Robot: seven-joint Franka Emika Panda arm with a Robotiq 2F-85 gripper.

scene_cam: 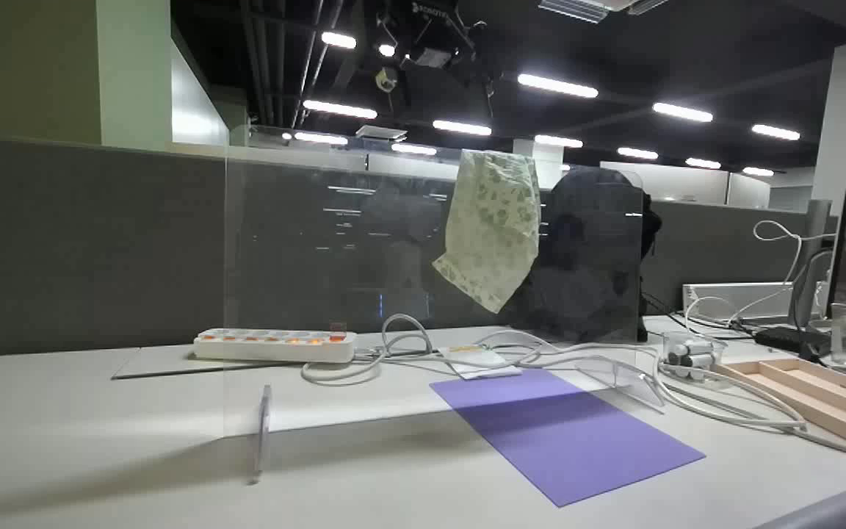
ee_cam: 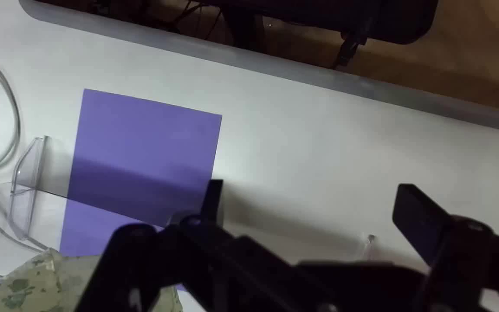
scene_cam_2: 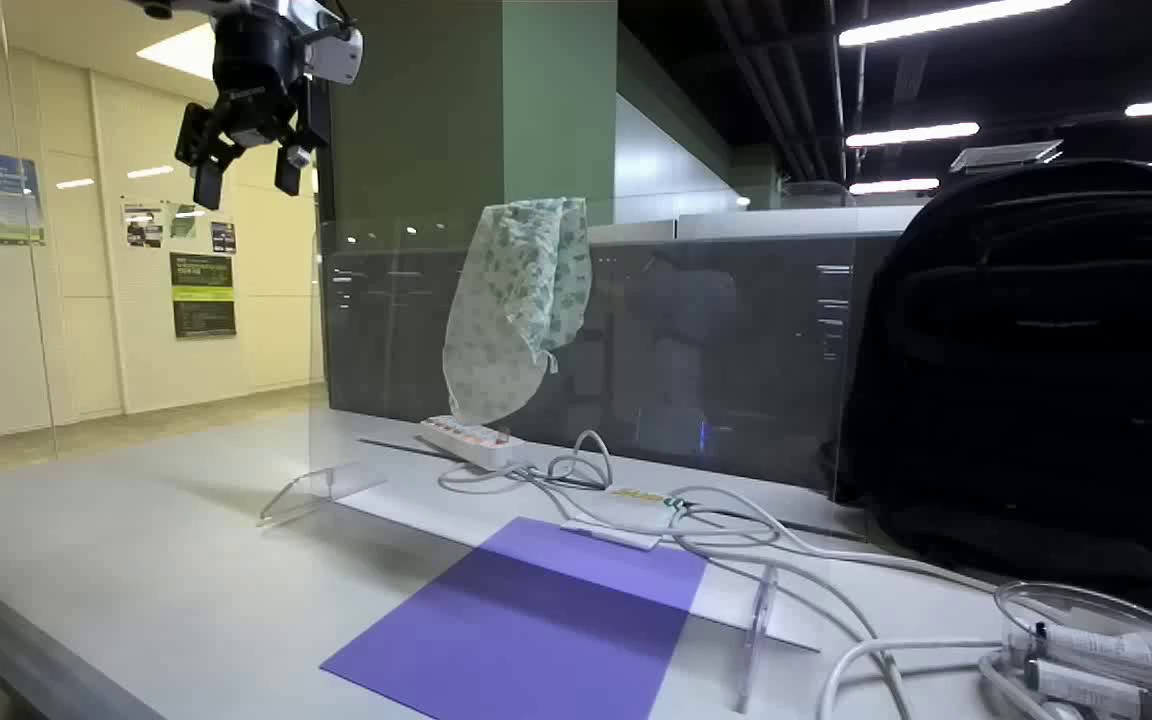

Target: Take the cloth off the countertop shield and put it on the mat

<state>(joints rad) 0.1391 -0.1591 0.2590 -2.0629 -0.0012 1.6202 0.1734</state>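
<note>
Our surface [scene_cam: 56, 404] bears the countertop shield [scene_cam: 364, 283], whose top edge props the draped cloth [scene_cam: 493, 228] lower than the pincer [scene_cam_2: 247, 183] we hold spread and empty, the mat [scene_cam: 570, 437] further below, presumably to receive it.

ceiling tubes [scene_cam: 557, 85] kinda blew out, reflections speckled the shield [scene_cam: 401, 272], shadow banded the mat [ee_cam: 141, 151], wrist view looked dim

The arm [scene_cam_2: 338, 60] shows white and smoothly rounded; the gripper [scene_cam_2: 248, 178] is black, its fingers [scene_cam_2: 207, 186] flat-ended slabs (the knuckles [ee_cam: 135, 236] are round).
</note>
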